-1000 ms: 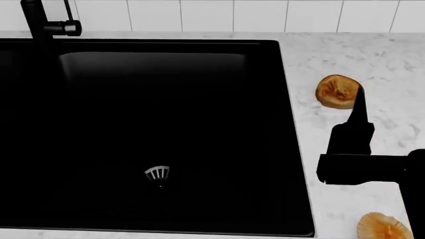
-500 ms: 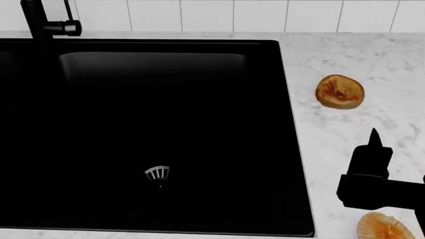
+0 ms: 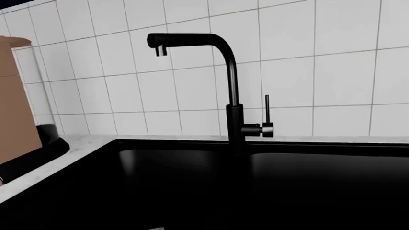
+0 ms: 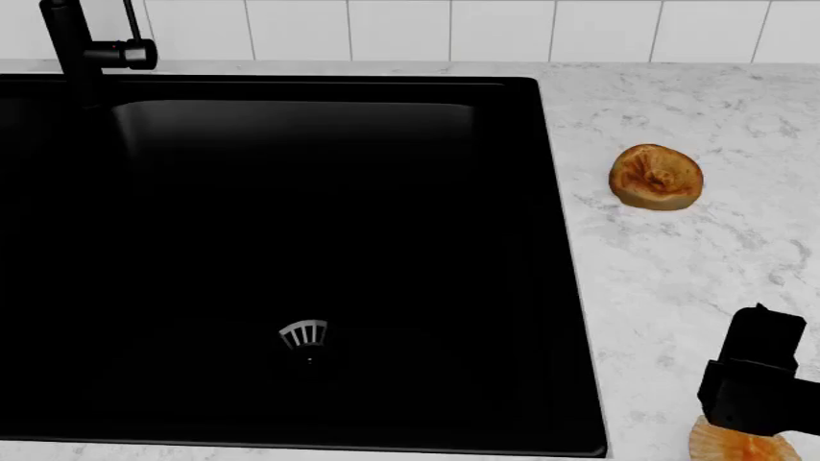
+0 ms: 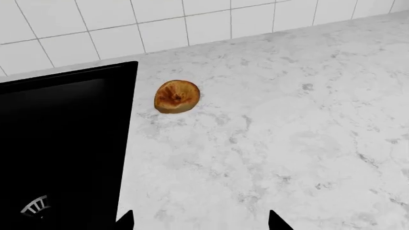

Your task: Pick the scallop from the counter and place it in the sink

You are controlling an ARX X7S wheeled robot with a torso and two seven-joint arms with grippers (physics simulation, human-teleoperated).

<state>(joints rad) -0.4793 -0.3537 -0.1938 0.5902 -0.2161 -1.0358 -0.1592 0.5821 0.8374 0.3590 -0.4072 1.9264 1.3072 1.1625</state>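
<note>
Right hand (image 4: 756, 384) over the scallop (image 4: 736, 444) — lumpy brown item (image 4: 656, 178) well apart.

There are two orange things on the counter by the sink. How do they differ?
The scallop is pale peach with fine ribs; the lumpy item is darker orange-brown with a dented centre. The scallop lies at the counter's near edge, partly hidden under the right end effector; the lumpy item sits farther back, fully exposed. Both rest on the counter, right of the sink.
</note>
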